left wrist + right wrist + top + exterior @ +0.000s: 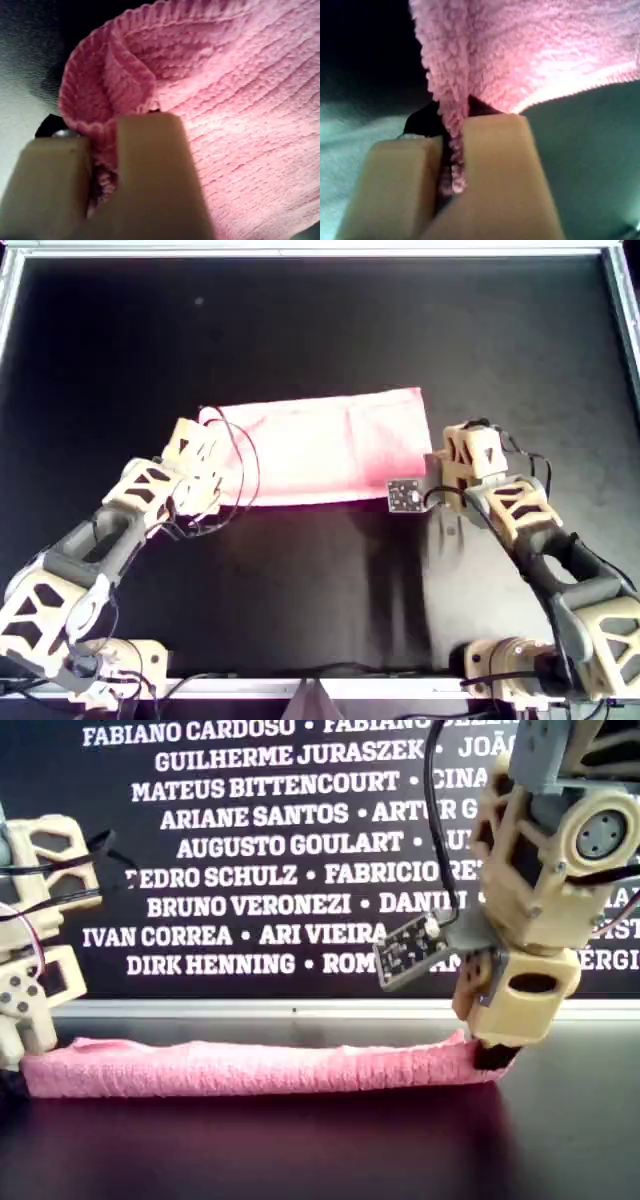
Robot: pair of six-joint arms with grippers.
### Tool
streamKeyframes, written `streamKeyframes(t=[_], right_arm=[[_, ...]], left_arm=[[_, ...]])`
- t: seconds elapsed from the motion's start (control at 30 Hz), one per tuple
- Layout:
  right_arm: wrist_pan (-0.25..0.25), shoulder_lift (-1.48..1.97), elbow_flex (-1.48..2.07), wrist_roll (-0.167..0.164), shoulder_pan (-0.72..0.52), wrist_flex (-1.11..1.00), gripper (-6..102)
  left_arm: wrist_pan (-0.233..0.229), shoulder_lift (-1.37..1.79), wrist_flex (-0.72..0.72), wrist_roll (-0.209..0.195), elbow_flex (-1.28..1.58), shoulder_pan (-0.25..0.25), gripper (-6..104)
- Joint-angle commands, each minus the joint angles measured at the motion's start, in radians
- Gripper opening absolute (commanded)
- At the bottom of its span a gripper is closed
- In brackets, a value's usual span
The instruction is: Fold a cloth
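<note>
- L gripper [205, 455], overhead view's left: jaws pinched on cloth [320, 445] edge.
- Cloth: folded pink strip on black table [300, 330], mid, stretched btwn both grippers.
- R gripper [440, 472], overhead view's right: clamped on cloth's other end.

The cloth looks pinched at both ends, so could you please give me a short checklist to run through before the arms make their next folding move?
1. Left gripper shut on the cloth: ok, fabric is bunched between its jaws.
2. Right gripper shut on the cloth: ok, a pink edge is pinched.
3. Cloth already folded into a long strip: ok in the overhead view.
4. Cloth resting on the table, not lifted: ok in the exterior view.
5. Layers pinched by each gripper: cannot tell.
6. Left arm's loose wires off the cloth: not ok, they loop over it.
</note>
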Motion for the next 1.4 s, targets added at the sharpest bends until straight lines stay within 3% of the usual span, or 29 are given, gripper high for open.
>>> streamKeyframes(t=[0.0,0.13,0.27,0.63,0.77,1.03,1.2,1.37], right_arm=[[-0.015,0.123,-0.006,0.002,-0.006,-0.025,29],[-0.015,0.219,0.049,0.002,-0.005,-0.025,46],[-0.015,0.356,0.158,0.002,-0.012,-0.025,48],[0.003,0.870,0.469,-0.003,-0.020,-0.025,48],[0.003,1.054,0.546,-0.057,-0.020,-0.025,48],[0.003,1.408,0.703,-0.158,-0.020,-0.025,49],[0.005,1.592,0.813,-0.170,-0.021,-0.025,49],[0.003,1.574,0.933,-0.170,-0.018,-0.025,49]], left_arm=[[-0.009,0.038,0.009,-0.002,-0.002,-0.018,26],[-0.002,0.129,0.023,0.008,0.018,-0.018,48],[-0.009,0.281,0.084,0.008,0.072,-0.021,59],[-0.011,0.805,0.304,-0.005,0.224,-0.017,60],[-0.011,1.154,0.282,0.000,0.295,-0.017,60],[-0.014,1.683,-0.078,0.008,0.703,-0.015,59],[-0.014,1.672,-0.327,0.008,0.897,0.011,59],[-0.015,1.672,-0.437,0.008,1.005,0.123,59]])
